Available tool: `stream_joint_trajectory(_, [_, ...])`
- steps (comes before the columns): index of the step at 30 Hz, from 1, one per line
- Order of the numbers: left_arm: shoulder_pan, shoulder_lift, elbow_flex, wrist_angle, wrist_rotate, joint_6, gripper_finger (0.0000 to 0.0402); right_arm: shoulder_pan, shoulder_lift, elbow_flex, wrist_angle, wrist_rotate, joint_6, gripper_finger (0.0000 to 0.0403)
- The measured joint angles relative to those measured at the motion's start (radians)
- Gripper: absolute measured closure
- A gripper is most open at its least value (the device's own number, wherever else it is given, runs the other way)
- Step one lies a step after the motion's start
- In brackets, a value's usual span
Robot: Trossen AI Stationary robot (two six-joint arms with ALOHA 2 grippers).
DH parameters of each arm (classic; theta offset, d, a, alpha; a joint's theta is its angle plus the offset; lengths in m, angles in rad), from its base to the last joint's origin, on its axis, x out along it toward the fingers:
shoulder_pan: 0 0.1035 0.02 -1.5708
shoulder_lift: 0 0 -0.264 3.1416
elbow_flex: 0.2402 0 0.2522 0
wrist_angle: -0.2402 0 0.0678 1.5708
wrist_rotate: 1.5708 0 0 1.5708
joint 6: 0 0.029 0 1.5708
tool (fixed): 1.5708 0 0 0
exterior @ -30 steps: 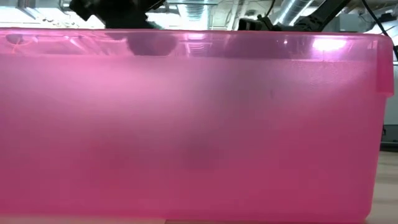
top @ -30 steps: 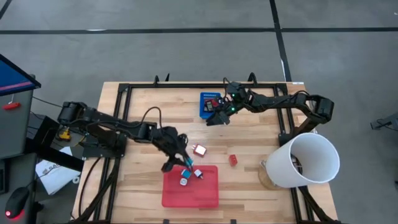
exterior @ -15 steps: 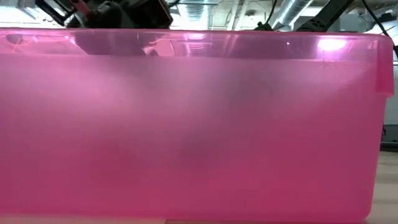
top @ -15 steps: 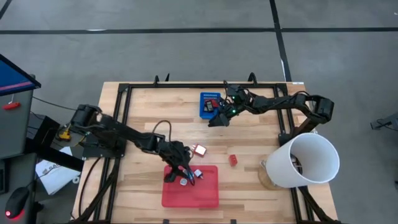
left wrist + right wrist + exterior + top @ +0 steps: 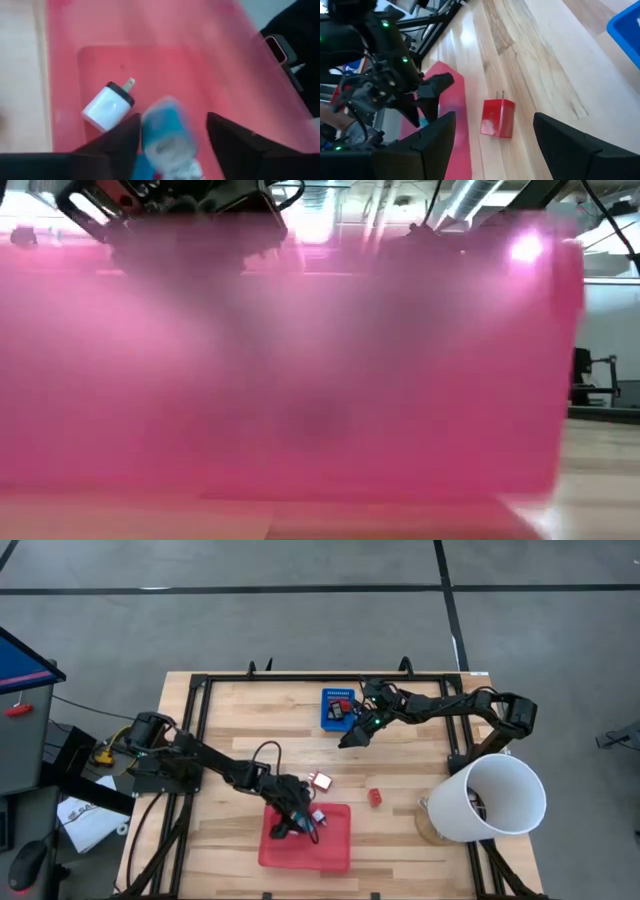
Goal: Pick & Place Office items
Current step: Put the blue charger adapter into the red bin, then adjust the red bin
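My left gripper (image 5: 297,824) (image 5: 172,145) hangs low over the flat red tray (image 5: 335,852) (image 5: 210,65), with its fingers apart. A blurred blue piece (image 5: 168,131) sits in the gap between them. A white plug block (image 5: 107,104) (image 5: 317,817) lies on the tray floor beside it. Outside the tray, a red-and-white block (image 5: 321,781) (image 5: 497,118) and a small red piece (image 5: 374,797) rest on the wood. My right gripper (image 5: 348,738) (image 5: 492,150) is open and empty. It hovers near the blue bin (image 5: 338,706), which holds more pieces. My left gripper comes at the tray from above, slanting down. The blue piece (image 5: 172,150) stands between its fingers with a narrow gap on either side. It is blurred, and I cannot tell whether a finger touches it.
A big white bucket (image 5: 497,795) stands upright at the table's right edge. Black frame rails (image 5: 195,740) run around the tabletop. In the low view the tray's pink wall (image 5: 300,380) fills the picture. Bare wood lies between the bin and the tray.
My left gripper has moved toward the table's near edge and down, from the tray's far rim to over the tray's floor, carrying the blue piece with it. In the low view the tray's wall has shifted toward the picture's left and is blurred.
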Motion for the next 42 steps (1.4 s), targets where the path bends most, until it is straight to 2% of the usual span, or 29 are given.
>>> stream_joint_trajectory(2, [0.0,-0.012,0.0,-0.001,-0.033,0.001,0.0144,0.0,0.0,0.0,-0.004,0.006,-0.002,0.0143])
stream_joint_trajectory(4, [0.0,-0.025,-0.001,-0.002,-0.05,0.01,0.0123,0.0,0.0,0.0,-0.008,0.006,-0.001,0.0143])
stream_joint_trajectory(8, [0.001,-0.04,-0.002,-0.02,-0.063,0.022,0.0124,0.01,0.0,0.0,-0.033,0.004,0.015,0.0143])
stream_joint_trajectory(16, [0.001,-0.11,-0.001,-0.064,-0.096,0.091,0.018,0.12,-0.074,0.0,-0.242,-0.004,-0.02,0.0143])
stream_joint_trajectory(18, [0.001,-0.137,-0.001,-0.069,-0.128,0.112,0.019,0.161,-0.11,0.0,-0.327,0.045,-0.055,0.0143])
stream_joint_trajectory(22, [0.001,-0.201,0.0,-0.162,-0.232,0.109,0.0203,0.223,-0.169,0.0,-0.39,0.178,-0.073,0.0143])
stream_joint_trajectory(25, [0.003,-0.242,-0.002,-0.275,-0.359,0.048,0.0223,0.24,-0.2,0.001,-0.387,0.257,-0.064,0.0143])
stream_joint_trajectory(27, [0.016,-0.253,0.0,-0.336,-0.408,-0.016,0.025,0.241,-0.213,0.001,-0.391,0.289,-0.061,0.0143])
stream_joint_trajectory(33, [0.049,-0.254,-0.002,-0.462,-0.416,-0.097,0.0382,0.23,-0.21,0.001,-0.396,0.302,-0.058,0.0143])
stream_joint_trajectory(38, [0.055,-0.253,-0.007,-0.55,-0.399,-0.125,0.0399,0.232,-0.211,0.001,-0.395,0.302,-0.051,0.0143])
stream_joint_trajectory(42, [0.052,-0.253,-0.057,-0.549,-0.344,-0.163,0.0401,0.235,-0.211,0.001,-0.395,0.302,-0.051,0.0143])
